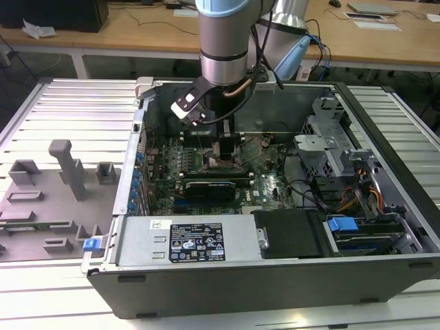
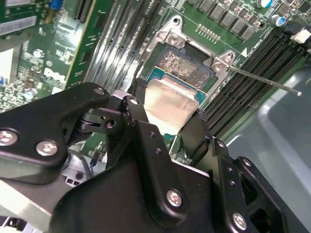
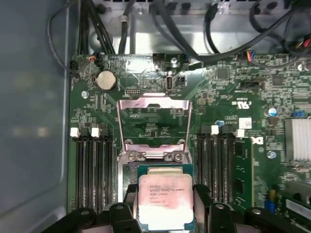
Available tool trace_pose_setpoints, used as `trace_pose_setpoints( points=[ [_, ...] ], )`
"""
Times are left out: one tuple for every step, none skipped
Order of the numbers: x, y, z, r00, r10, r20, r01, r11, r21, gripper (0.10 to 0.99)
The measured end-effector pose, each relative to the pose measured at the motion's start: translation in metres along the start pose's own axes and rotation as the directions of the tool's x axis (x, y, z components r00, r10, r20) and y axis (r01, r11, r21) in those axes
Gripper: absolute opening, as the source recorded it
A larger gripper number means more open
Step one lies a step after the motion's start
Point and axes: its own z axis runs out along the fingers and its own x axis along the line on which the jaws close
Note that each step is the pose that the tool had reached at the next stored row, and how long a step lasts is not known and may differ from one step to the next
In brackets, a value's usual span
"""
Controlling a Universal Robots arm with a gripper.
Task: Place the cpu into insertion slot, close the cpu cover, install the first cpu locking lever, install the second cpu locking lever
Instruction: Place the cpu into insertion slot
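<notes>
While your gripper [image 2: 167, 110] gripped the cpu [image 3: 166, 200] between its fingers just over the insertion slot [image 2: 187, 67], the cpu cover [image 3: 155, 103] raised open beyond the fingertips, placing looked the step in hand, demanding a level, squarely aligned descent.

Arm: arm [image 1: 223, 41] comes in at the upper centre of the exterior view; last silver link with a pale blue band, vertical, pointing straight down.
Wrist: wrist [image 1: 214, 103] black, just below the silver link; a cable [image 1: 251, 79] loops along its side.
Gripper: gripper [image 1: 225, 152] near frame centre in the exterior view, directly under the wrist; black link plates with silver screw heads in the second wrist view.
Fingers: fingers [image 2: 137, 99] closed against two opposite edges of the cpu [image 3: 164, 199], one per side, in both wrist views.
</notes>
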Motion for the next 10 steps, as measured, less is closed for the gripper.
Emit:
trace_pose_setpoints(
  points=[
    [0.0008,-0.0007,0.0013,1.0,0.0,0.0,0.0,1.0,0.0,0.541],
    [0.0015,-0.0013,0.0029,1.0,0.0,0.0001,0.0,1.0,0.0,0.541],
    [0.0021,-0.0017,0.0049,1.0,0.0,0.0002,0.0,1.0,0.0,0.541],
    [0.0027,-0.002,0.0068,1.0,0.0,0.0001,0.0,1.0,0.0,0.541],
    [0.0034,-0.0021,0.0088,1.0,0.0,0.0001,0.0,1.0,0.001,0.541],
    [0.0039,-0.0023,0.0106,1.0,0.0,0.0001,0.0,1.0,0.001,0.541],
    [0.0043,-0.0025,0.0127,1.0,0.0,0.0,0.0,1.0,0.001,0.541],
    [0.0047,-0.0027,0.0146,1.0,0.0,0.0001,0.0,1.0,0.002,0.541],
    [0.0052,-0.003,0.0172,1.0,0.001,0.0002,-0.001,1.0,0.002,0.541],
    [0.0054,-0.0033,0.0183,1.0,0.001,0.0002,-0.001,1.0,0.002,0.541]
  ],
)
